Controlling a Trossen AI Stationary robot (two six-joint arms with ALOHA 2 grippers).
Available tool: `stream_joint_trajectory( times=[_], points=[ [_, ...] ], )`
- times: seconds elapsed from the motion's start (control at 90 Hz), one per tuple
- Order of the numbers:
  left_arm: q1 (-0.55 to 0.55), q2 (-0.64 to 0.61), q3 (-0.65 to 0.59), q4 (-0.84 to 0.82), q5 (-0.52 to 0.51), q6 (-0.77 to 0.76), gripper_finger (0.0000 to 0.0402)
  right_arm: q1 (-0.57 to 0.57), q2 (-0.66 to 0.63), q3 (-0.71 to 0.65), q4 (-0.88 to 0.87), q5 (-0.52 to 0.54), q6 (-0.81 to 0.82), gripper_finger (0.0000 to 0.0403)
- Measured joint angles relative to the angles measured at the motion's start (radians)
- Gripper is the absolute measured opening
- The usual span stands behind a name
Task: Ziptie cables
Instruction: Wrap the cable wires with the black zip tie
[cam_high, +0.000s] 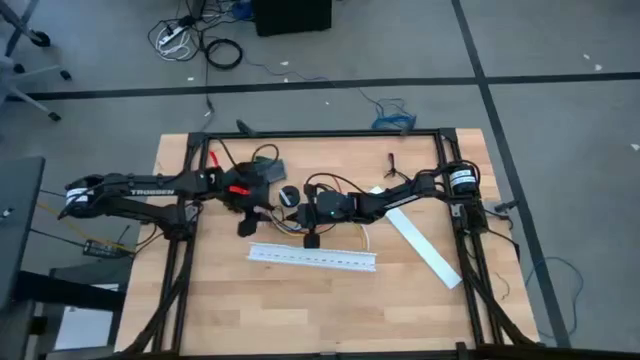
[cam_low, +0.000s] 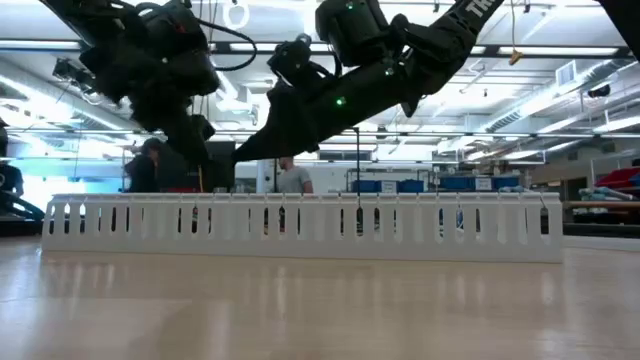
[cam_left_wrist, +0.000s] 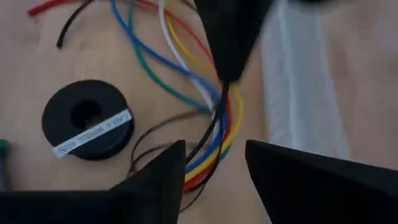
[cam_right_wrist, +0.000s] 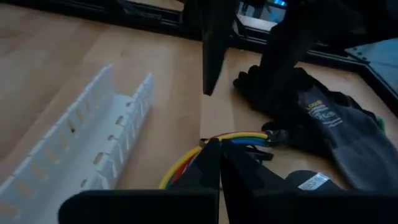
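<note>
At mid-bench, toward the far edge: both arms meet here, the left reaching in from the left edge and the right from the right edge.
Cables (cam_left_wrist: 214, 127): a bunch of white, blue, yellow, red, green and dark wires lying on the bench (cam_high: 330, 300) between the two grippers, fanning out at one end and gathered tight at the other.
Left gripper (cam_left_wrist: 214, 171): fingers parted, one on each side of the gathered wires; touch cannot be told.
Right gripper (cam_right_wrist: 221, 163): fingers drawn together, above the cables; what they hold cannot be told.
Ziptie: not to be made out for certain in any view.
Slotted channel (cam_high: 312, 258): white, lying along the bench nearer the near edge than the grippers, just beside them.
Flat white strip (cam_high: 424, 248): lies slantwise toward the right edge.
Black reel (cam_left_wrist: 88, 118): a labelled spool flat on the bench beside the cables.
Glove (cam_right_wrist: 336, 121): dark grey, lying near the cables.
</note>
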Motion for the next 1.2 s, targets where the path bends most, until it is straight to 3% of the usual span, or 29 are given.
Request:
stream_joint_trajectory(
  times=[0.222, 0.578, 0.944, 1.2],
  points=[
    [-0.010, 0.024, 0.000, -0.055, -0.190, 0.267, 0.0161, -0.013, 0.000, 0.000, 0.000, -0.046, 0.012, 0.0000],
    [-0.010, 0.262, 0.001, -0.001, -0.426, 0.358, 0.0161, -0.032, 0.000, 0.000, -0.015, -0.104, 0.038, 0.0000],
    [-0.028, 0.290, 0.001, 0.084, -0.433, 0.382, 0.0161, -0.049, 0.000, 0.000, -0.029, -0.124, 0.020, 0.0000],
    [-0.127, 0.298, 0.001, 0.079, -0.456, 0.660, 0.0161, -0.058, 0.001, 0.000, -0.028, -0.181, 0.029, 0.0000]
  ],
)
